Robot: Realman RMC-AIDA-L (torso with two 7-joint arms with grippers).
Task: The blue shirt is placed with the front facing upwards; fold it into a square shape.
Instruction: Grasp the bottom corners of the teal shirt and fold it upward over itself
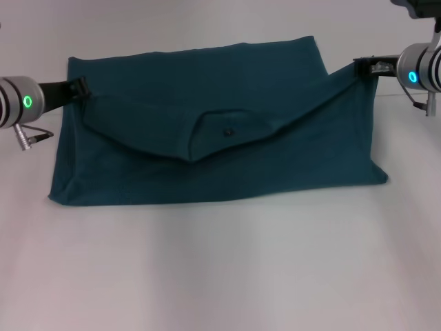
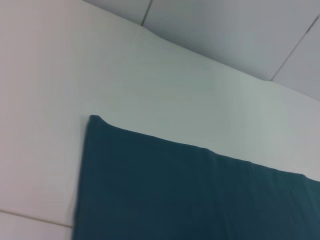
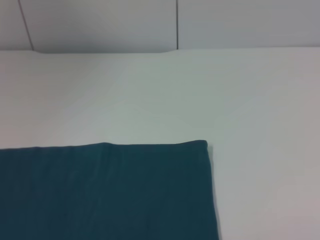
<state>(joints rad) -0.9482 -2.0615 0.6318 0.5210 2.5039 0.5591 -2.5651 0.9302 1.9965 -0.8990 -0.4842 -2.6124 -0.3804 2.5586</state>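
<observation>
Head view is showing both grippers pinching cloth: the left gripper point(image 1: 81, 88) is closing its dark fingertips on the left corner of a raised fold, and the right gripper point(image 1: 366, 66) is nipping the right corner the same way, higher off the surface. Between them the blue shirt point(image 1: 207, 138) is hanging in a shallow sag, its collar point(image 1: 224, 131) with the small dark label drooping at the middle, while the rest is lying flat on the white table point(image 1: 220, 276), roughly central and already reduced to a broad band.

Judging by that sag, the fabric is behaving as light, soft and limp, not slippery, with no stiffness to hold a line; it is probably going to need both corners moving together and level, or the fold edge is likely to skew. The corners being held look like the sensible places to take hold.

Wrist views are showing only flat teal cloth, with a far corner point(image 2: 94, 119) and another point(image 3: 202, 144) lying well inside bare tabletop. Open room is lying all around, widest on the near side.
</observation>
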